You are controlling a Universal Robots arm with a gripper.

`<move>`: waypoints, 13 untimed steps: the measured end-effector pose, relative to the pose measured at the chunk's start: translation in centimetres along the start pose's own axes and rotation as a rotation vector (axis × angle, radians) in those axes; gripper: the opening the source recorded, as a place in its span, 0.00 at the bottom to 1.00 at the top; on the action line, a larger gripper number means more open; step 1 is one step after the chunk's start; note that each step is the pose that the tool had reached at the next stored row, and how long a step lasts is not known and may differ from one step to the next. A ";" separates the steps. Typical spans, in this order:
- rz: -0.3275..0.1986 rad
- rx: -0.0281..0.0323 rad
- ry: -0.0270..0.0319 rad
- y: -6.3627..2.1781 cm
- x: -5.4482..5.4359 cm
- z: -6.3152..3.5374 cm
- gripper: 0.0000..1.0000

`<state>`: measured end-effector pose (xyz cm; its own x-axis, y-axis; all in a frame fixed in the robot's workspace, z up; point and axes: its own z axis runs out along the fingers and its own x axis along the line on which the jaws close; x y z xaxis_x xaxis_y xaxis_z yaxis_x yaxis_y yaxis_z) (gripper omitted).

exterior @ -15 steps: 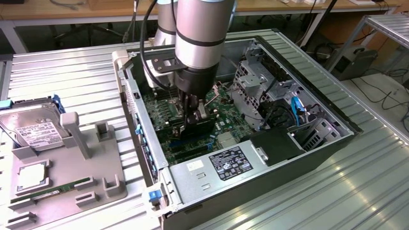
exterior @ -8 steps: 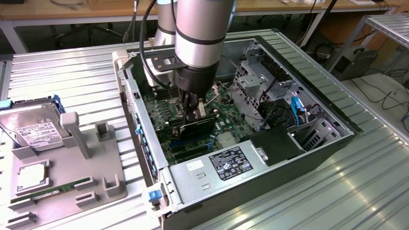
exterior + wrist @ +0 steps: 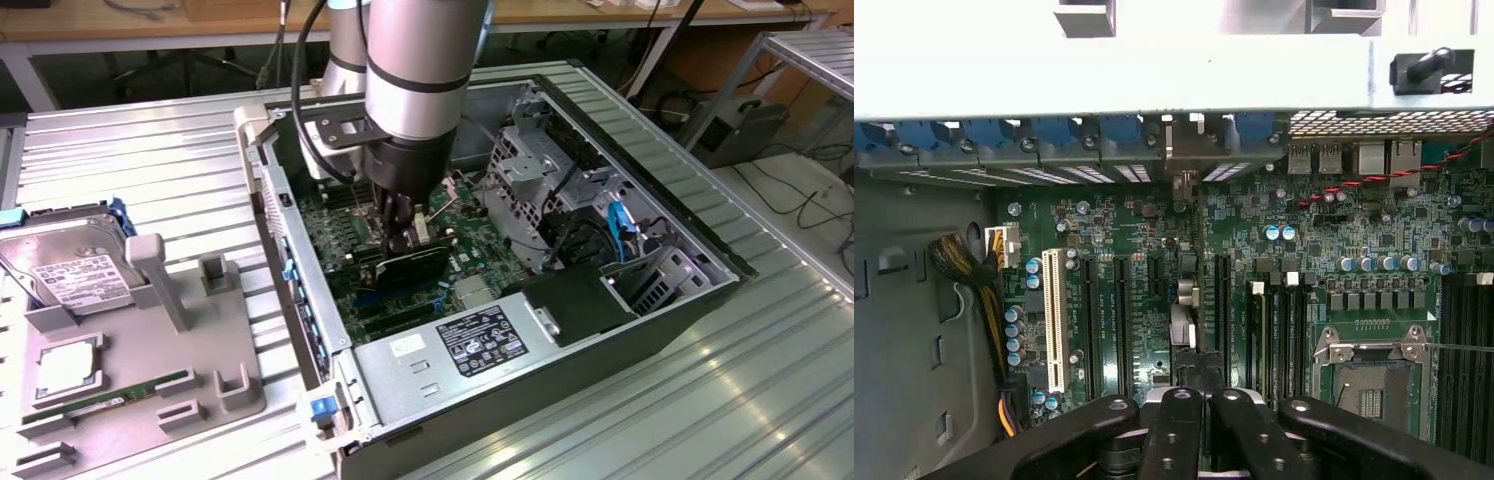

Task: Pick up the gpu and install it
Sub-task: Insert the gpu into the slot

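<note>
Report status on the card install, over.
Gripper shut on green-board gpu with black fan, inside open grey computer case over green motherboard. Nothing blocking.

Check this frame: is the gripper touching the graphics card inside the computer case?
Touching. In the exterior view the gripper is shut on the upper edge of the graphics card, which stands on edge over the motherboard. The wrist view shows the fingers closed together.

Open computer case (image 3: 694, 300) on a slatted metal table (image 3: 160, 150); motherboard (image 3: 1154, 250) with white PCI slot (image 3: 1055, 320) and empty CPU socket (image 3: 1371, 385). Beside the case, grey fixture (image 3: 160, 380) holding hard drive (image 3: 67, 270) and memory stick (image 3: 107, 400).
</note>
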<state>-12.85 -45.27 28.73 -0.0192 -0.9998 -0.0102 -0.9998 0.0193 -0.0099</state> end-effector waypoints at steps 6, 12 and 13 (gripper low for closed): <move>0.000 0.0004 -0.0002 0.01 0.0 0.04 0.11; 0.000 0.0065 0.0025 0.25 -0.6 0.29 0.11; 0.000 0.0072 0.0048 0.36 -0.7 0.34 0.11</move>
<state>-13.19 -44.61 28.40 -0.0191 -0.9998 -0.0054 -0.9997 0.0192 -0.0172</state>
